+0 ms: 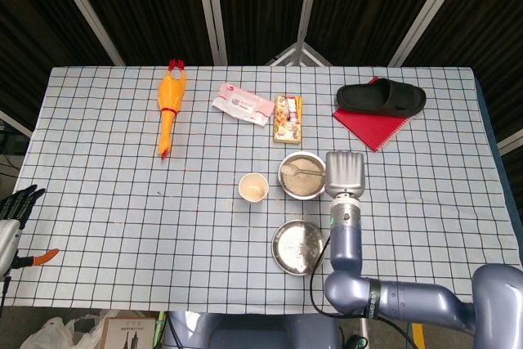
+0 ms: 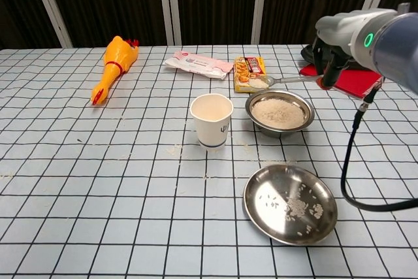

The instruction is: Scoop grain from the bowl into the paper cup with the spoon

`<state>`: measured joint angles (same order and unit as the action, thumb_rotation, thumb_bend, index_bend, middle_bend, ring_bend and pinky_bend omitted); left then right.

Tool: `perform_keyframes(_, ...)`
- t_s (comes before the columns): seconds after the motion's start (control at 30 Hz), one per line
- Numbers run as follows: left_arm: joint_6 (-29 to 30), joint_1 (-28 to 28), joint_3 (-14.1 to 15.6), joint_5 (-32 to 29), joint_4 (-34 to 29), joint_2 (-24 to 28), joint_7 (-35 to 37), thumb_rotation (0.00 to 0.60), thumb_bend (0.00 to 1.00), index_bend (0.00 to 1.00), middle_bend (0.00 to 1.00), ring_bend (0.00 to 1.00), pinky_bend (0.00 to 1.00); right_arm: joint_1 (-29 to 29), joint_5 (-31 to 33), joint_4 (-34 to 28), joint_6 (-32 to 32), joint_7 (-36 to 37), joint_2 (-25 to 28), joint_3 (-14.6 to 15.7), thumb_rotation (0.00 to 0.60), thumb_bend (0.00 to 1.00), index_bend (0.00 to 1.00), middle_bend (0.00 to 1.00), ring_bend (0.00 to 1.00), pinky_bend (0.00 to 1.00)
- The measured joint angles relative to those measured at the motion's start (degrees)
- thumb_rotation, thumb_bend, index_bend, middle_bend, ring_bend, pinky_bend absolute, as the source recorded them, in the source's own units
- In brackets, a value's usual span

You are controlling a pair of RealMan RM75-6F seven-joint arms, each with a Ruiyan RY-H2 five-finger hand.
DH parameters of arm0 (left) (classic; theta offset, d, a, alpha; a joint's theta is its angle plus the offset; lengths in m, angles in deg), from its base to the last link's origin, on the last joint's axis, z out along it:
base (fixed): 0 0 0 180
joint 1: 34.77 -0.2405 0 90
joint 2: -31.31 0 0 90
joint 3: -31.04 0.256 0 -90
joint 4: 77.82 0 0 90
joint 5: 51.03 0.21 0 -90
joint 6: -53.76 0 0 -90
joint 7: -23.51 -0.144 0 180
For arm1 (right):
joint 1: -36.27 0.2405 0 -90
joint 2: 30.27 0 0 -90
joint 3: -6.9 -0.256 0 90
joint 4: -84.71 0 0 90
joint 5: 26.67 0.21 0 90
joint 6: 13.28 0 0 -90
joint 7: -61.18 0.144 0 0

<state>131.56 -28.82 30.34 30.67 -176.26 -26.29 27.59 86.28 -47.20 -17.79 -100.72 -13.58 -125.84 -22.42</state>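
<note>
The steel bowl (image 1: 301, 177) (image 2: 279, 113) of grain stands mid-table, with the white paper cup (image 1: 253, 188) (image 2: 211, 119) just to its left. My right hand (image 1: 345, 173) (image 2: 328, 65) holds the spoon (image 2: 287, 80) (image 1: 296, 169) by its handle end. The spoon is level, heaped with grain, and hangs above the bowl's far left rim, short of the cup. Off the table's left edge, my left hand (image 1: 14, 204) holds nothing, its dark fingers apart.
A shallow steel plate (image 1: 299, 246) (image 2: 290, 204) with a few stray grains lies near the front edge. At the back are a rubber chicken (image 1: 169, 104), a wipes packet (image 1: 243, 105), a snack box (image 1: 288, 118) and a black slipper (image 1: 382, 97) on a red notebook (image 1: 372, 130).
</note>
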Motion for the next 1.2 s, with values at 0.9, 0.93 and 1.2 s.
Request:
perform_keyframes(0.9, -0.41, 0.1, 0.03, -0.21, -0.2, 0.29, 0.77, 0.6, 0.0, 0.0, 0.0, 0.0, 0.0, 7.1, -0.68, 0.07, -8.03, -0.76, -7.95, 4.99, 0.6, 0.75, 0.7, 0.93, 1.0, 1.0)
perform_keyframes(0.93, -0.46, 0.12, 0.02, -0.25, -0.21, 0.3, 0.8, 0.6, 0.0, 0.0, 0.0, 0.0, 0.0, 7.24, -0.85, 0.61, -8.0, -0.67, -8.32, 5.23, 0.6, 0.75, 0.7, 0.93, 1.0, 1.0)
perform_keyframes(1.2, -0.64, 0.16, 0.02, -0.3, -0.37, 0.49, 1.37, 0.6, 0.0, 0.0, 0.0, 0.0, 0.0, 8.15, -3.54, 4.52, -6.85, 0.17, -10.83, 7.49, 0.6, 0.75, 0.7, 0.93, 1.0, 1.0)
